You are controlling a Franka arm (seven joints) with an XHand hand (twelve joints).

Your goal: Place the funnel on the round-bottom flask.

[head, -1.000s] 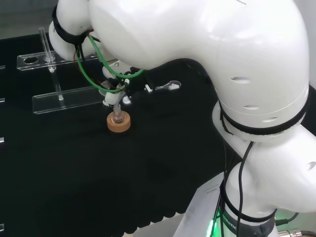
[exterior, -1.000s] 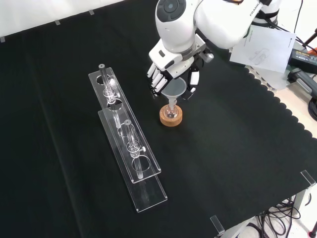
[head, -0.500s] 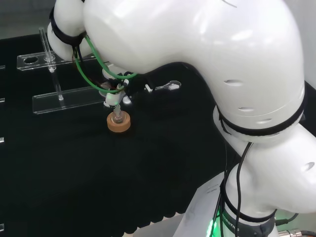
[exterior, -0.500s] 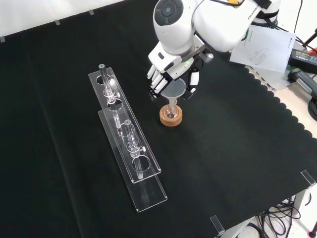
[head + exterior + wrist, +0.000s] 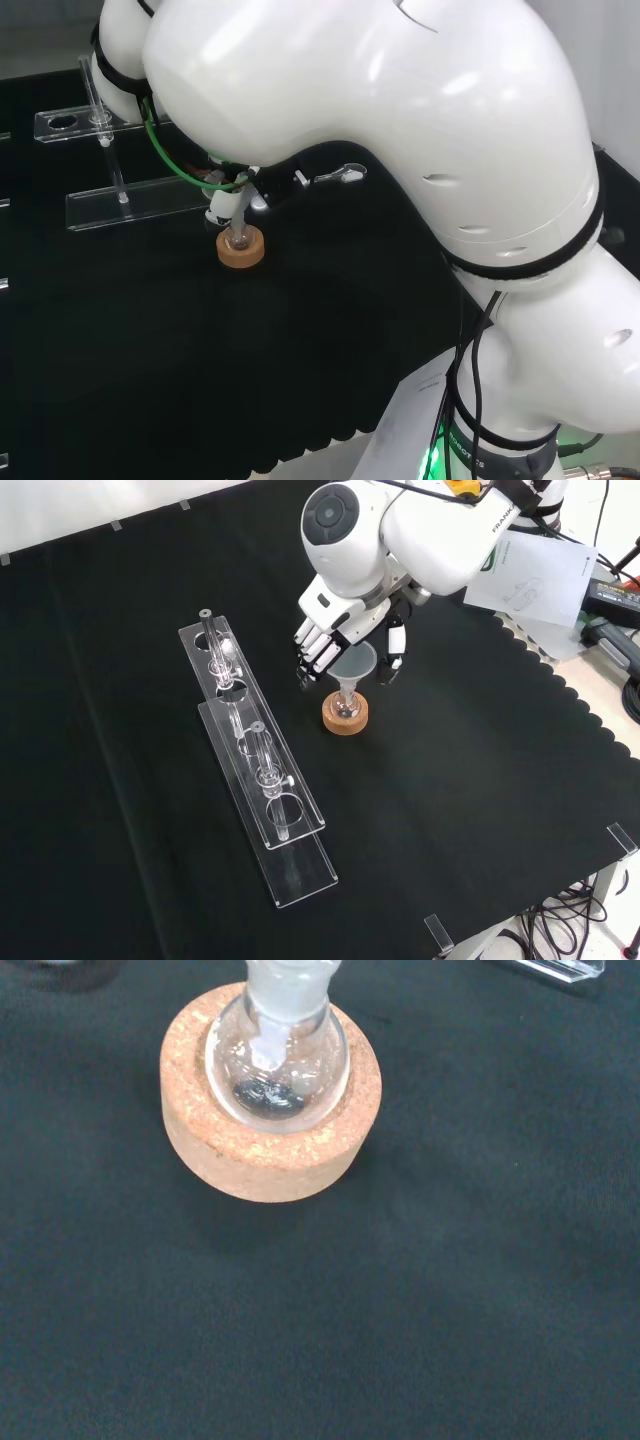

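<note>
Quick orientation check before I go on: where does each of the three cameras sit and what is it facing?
Head view: behind and above the arm's base, looking over its white links at the cork ring.
Front view: opposite the arm, looking down on the cloth; the hand enters from the top, over the funnel and beside the clear racks.
Wrist view: at the wrist, looking down at the round-bottom flask in its ring.
All three share the flask on its ring.

Glossy white rounded arm links [image 5: 400, 150] with black seam bands, green cables [image 5: 165, 150], and a round grey cap [image 5: 327, 512].
</note>
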